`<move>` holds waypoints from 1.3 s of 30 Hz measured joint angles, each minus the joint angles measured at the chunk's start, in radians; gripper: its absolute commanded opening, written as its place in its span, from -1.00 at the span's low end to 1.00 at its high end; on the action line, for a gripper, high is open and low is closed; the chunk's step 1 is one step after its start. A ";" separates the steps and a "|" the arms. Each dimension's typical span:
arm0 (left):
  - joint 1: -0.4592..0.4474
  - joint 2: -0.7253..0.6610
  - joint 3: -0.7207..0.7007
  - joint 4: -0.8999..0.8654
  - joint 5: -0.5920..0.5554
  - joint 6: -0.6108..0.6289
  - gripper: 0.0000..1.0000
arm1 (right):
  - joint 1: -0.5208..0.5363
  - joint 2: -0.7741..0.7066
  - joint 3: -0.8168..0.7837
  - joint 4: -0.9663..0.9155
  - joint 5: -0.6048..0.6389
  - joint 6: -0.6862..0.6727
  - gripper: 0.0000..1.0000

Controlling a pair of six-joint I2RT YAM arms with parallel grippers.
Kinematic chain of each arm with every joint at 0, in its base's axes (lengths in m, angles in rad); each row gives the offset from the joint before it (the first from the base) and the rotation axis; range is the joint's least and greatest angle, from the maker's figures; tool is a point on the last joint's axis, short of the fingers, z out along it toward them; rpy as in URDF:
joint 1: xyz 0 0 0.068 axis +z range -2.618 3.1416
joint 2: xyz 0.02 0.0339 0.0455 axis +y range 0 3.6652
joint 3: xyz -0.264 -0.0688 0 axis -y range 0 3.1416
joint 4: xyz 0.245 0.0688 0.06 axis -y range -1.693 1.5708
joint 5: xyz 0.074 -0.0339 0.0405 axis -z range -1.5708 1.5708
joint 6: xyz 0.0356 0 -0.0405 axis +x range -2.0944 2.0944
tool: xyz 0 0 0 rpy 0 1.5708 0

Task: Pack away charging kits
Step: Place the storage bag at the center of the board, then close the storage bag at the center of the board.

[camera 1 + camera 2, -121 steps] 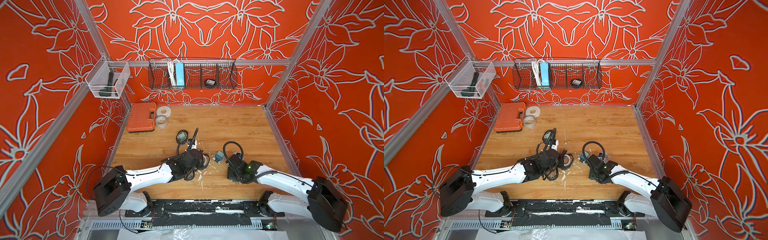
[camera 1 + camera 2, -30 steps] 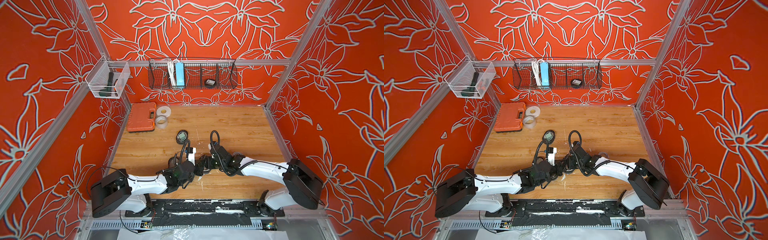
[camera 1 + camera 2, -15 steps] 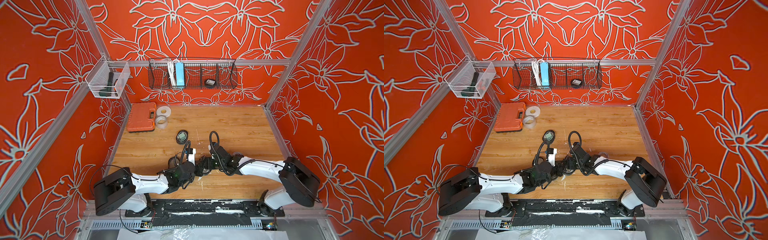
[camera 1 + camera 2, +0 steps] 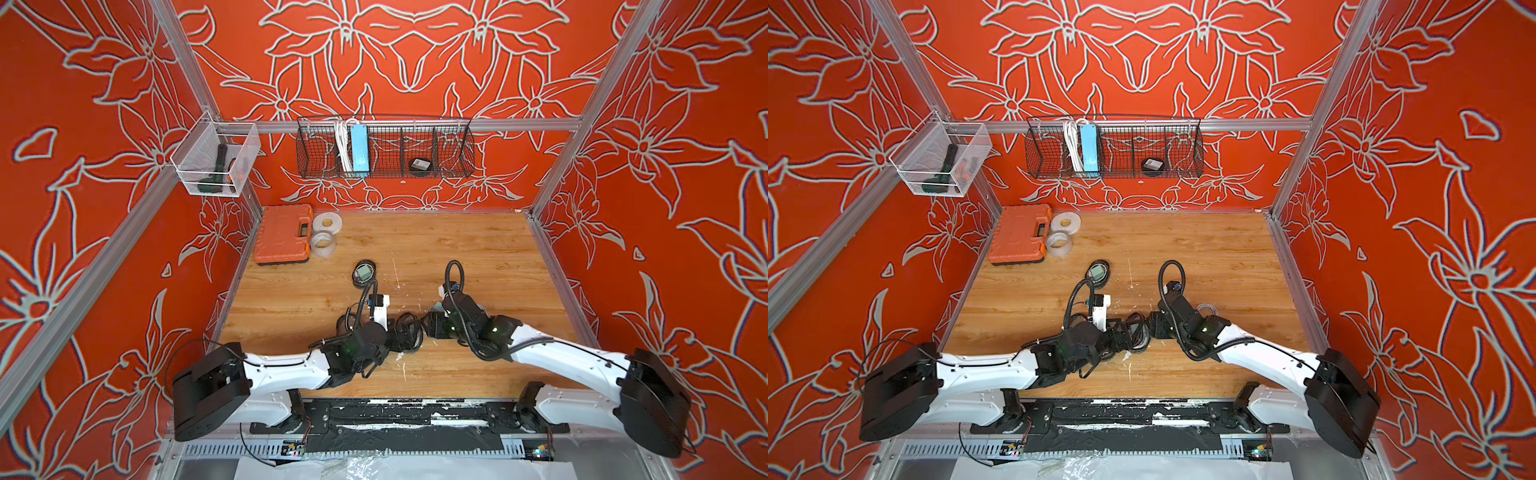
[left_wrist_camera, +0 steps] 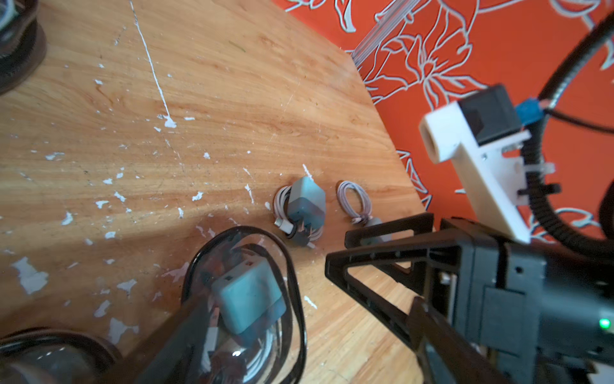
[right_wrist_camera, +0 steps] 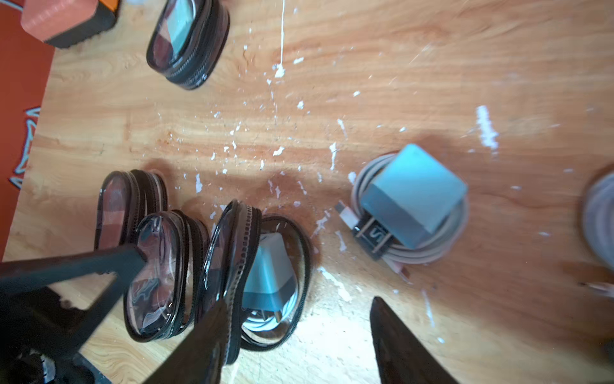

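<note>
The left gripper point(image 5: 310, 301) and right gripper point(image 6: 302, 299) are hovering empty, jaws spread, over the black-rimmed clear oval case point(image 6: 307, 256) holding 1 teal cube plug adapter point(image 6: 269, 269) on the wooden counter point(image 6: 332, 83); zipping it shut looks next, needing both.

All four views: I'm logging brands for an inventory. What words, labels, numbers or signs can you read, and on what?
Nothing reads clearly.
Loose adapter, black plug face: white marks between the prongs, too blurred to read.
Black item in the wire basket: pale label, too small to read.
Toolbox: no legible print.
</note>
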 measured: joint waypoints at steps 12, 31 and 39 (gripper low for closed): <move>0.000 -0.274 -0.069 -0.177 -0.119 0.017 0.95 | 0.049 0.051 0.042 -0.019 -0.012 -0.025 0.02; 0.175 0.018 0.029 -0.192 0.182 0.011 0.69 | 0.080 0.217 0.080 0.025 -0.017 0.007 -1.00; 0.175 0.108 0.111 -0.231 0.246 0.011 0.68 | 0.080 0.222 0.033 0.040 0.015 0.026 -1.00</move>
